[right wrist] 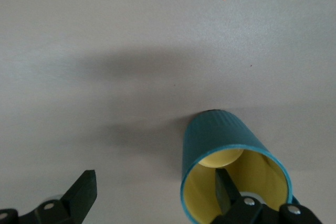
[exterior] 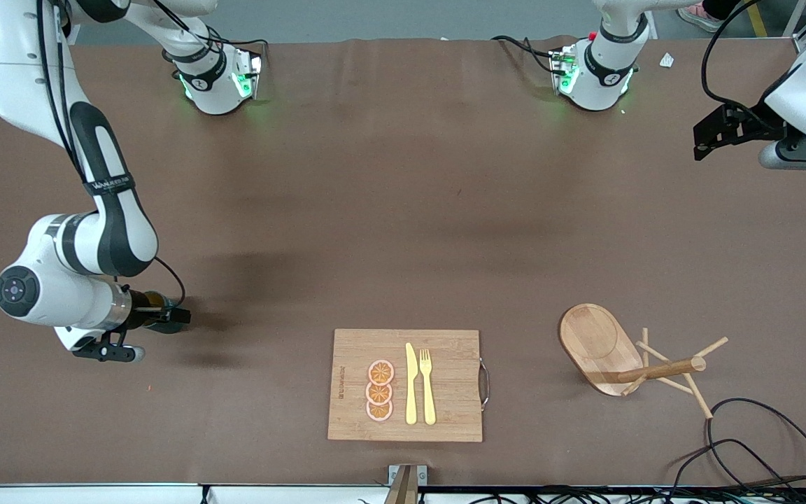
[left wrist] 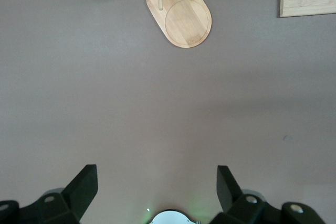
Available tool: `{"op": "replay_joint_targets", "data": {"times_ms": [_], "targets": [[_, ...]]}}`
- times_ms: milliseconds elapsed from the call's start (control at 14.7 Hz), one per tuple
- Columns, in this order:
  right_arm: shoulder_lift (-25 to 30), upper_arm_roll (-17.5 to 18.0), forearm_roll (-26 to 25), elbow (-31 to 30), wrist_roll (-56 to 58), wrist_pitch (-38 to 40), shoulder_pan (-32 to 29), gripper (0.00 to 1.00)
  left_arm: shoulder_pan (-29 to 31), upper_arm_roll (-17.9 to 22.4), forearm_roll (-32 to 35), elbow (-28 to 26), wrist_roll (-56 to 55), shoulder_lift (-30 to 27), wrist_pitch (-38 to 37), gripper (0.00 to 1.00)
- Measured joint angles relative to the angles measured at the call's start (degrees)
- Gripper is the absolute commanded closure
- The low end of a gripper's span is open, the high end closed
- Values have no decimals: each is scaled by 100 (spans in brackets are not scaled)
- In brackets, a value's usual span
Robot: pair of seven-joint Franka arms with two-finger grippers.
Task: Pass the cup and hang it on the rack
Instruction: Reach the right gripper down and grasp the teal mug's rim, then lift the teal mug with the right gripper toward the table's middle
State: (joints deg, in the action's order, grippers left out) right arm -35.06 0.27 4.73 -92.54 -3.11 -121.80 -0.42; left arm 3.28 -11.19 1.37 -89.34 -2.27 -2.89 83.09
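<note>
The cup (right wrist: 220, 140), dark teal with a yellow inside, stands on the brown table at the right arm's end. My right gripper (right wrist: 155, 191) is low over it and open. One finger (right wrist: 224, 188) reaches inside the cup's mouth and the other stands well outside its wall. In the front view the right hand (exterior: 158, 318) hides most of the cup. The rack (exterior: 593, 341), a wooden mug tree on an oval base, stands toward the left arm's end, near the front camera, and its base also shows as the rack (left wrist: 181, 19). My left gripper (exterior: 714, 133) (left wrist: 156, 187) waits open and empty above the table.
A bamboo cutting board (exterior: 445, 413) with orange slices (exterior: 380, 390), a yellow knife (exterior: 411, 385) and a fork (exterior: 427, 385) lies between cup and rack, near the table's front edge. Black cables (exterior: 760, 441) loop beside the rack at the table's corner.
</note>
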Motion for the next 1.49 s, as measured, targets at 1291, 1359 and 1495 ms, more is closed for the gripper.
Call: {"op": "replay_joint_targets", "data": {"times_ms": [1291, 1359, 1495], "targets": [[-72, 95, -320, 897, -1416, 938, 402, 100, -26, -19, 0, 0, 0, 14, 0, 0], [-66, 109, -312, 1047, -1791, 1136, 581, 100, -27, -19, 0, 0, 0, 14, 0, 0], [-56, 128, -217, 1334, -2520, 1491, 967, 100, -28, -23, 0, 0, 0, 15, 0, 0]]}}
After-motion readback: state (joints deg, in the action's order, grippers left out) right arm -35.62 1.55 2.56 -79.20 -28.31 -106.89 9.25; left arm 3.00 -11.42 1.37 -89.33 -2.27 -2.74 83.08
